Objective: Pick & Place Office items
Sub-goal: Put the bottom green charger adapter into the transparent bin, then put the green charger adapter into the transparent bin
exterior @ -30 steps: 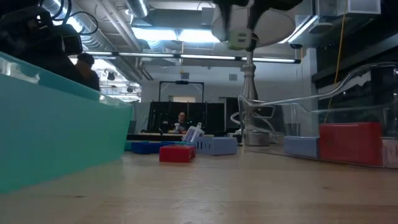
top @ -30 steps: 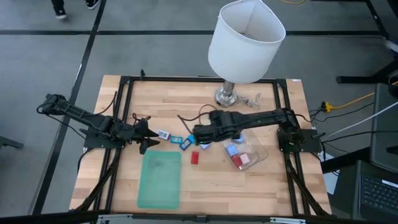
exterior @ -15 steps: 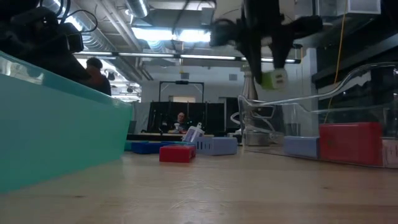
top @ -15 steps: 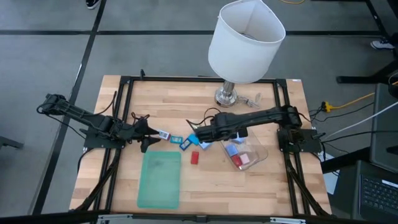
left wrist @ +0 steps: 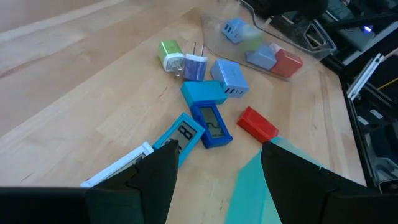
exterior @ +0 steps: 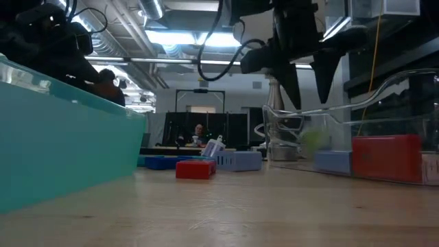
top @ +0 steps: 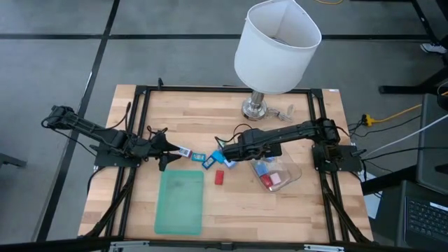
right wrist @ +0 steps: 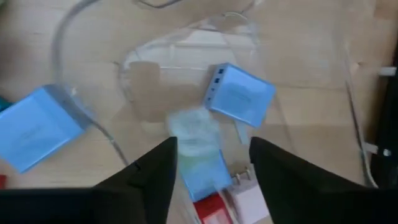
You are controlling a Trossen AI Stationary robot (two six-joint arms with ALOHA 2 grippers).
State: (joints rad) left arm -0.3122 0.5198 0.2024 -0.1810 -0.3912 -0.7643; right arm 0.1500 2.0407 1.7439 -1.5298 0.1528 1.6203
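Placing step in hand, judging by the scene: right pincer (right wrist: 212,143) hanging above the clear tub (top: 294,168), fingers spread apart and holding nothing. Directly below them, inside the tub, a pale green piece (right wrist: 194,134), blurred, too unclear to tell whether already at rest on the bottom. Around it in the tub, a light blue piece (right wrist: 239,94) and a red piece (exterior: 386,158). So probably one more office item delivered, with several not yet moved. On the worktop (top: 245,210), between the two arms, a small cluster just beside each other: a green-and-white plug (left wrist: 169,55), a purple-and-white plug (left wrist: 196,65), a light blue charger (left wrist: 229,78), a teal block (left wrist: 204,92) and a dark blue piece with a display (left wrist: 211,124). A little apart, a red block (left wrist: 257,123), near the corner of the green tray (top: 180,201). Left pincer (left wrist: 216,150) raised at the left side of the cluster, fingers parted, empty, apparently waiting. For the next move: lift clear of the tub wall, swing back toward the cluster, choose a piece at its outer edge, come down with fingers wide on both sides and close on one piece only. Care needed with the tight packing, to avoid pushing the neighbours away.
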